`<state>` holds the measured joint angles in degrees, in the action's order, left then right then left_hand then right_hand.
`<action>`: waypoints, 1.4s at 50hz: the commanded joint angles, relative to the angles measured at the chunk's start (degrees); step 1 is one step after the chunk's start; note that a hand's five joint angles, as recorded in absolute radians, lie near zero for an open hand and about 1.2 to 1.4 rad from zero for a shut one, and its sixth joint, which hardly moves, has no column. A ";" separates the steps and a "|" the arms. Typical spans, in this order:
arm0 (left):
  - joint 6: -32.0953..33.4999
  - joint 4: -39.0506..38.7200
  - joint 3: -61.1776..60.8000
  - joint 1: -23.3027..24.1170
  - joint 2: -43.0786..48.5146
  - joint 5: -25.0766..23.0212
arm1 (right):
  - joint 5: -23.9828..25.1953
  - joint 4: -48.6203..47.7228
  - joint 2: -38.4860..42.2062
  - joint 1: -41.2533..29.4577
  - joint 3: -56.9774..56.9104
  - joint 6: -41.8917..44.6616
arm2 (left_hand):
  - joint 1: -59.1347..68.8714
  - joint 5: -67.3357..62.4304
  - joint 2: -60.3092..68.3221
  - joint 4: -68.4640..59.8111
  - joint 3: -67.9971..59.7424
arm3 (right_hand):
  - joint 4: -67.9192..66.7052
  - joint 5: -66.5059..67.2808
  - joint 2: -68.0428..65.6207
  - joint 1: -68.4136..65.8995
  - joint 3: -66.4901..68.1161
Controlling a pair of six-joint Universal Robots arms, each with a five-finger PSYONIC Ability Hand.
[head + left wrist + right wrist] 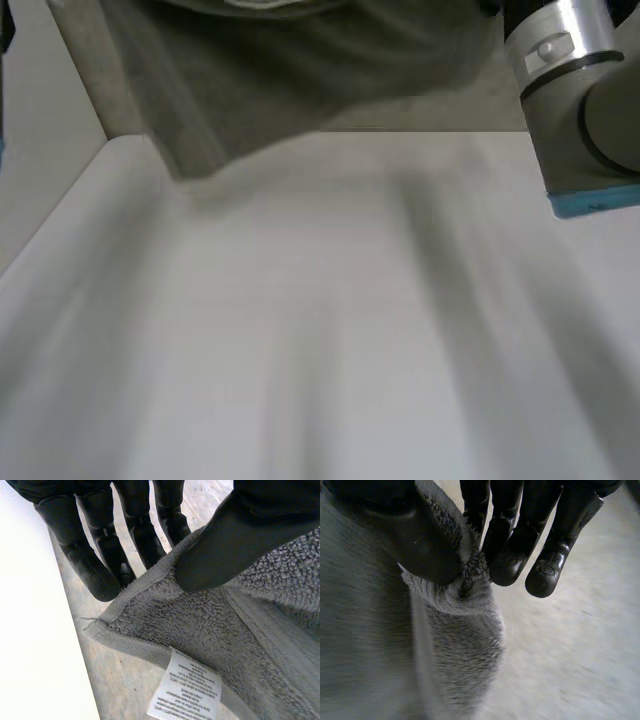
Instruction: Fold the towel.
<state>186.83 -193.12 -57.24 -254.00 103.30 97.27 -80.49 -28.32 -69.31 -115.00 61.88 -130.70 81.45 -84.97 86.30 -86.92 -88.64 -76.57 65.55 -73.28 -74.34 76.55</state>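
Above the far side of the white table (320,330) hangs the grey towel (300,80). The left hand (235,540) pinches its corner by the label (187,690), thumb against fingers; the right hand (512,555) pinches a bunched edge.

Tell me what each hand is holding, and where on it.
Both hold the grey towel. The left hand pinches the hem by the corner with the label; the right hand pinches a bunched bit of edge.

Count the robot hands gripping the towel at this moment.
2. The left hand pinches the towel at its edge, near the corner bearing the care label. The right hand pinches a bunched part of its edge.
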 commanded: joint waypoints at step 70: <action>17.87 -20.37 -52.44 -1.50 -1.08 -7.88 | 6.67 27.01 3.66 1.80 33.13 -30.84 | -1.45 14.97 -6.30 6.92 8.64 | 39.74 -38.72 36.45 37.51 -39.72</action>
<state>204.69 -213.56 -109.91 -255.47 102.61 89.33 -73.89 -1.09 -65.64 -112.61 94.89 -159.66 81.71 -84.97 86.62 -86.92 -88.77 -39.41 27.74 -40.56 -39.25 39.75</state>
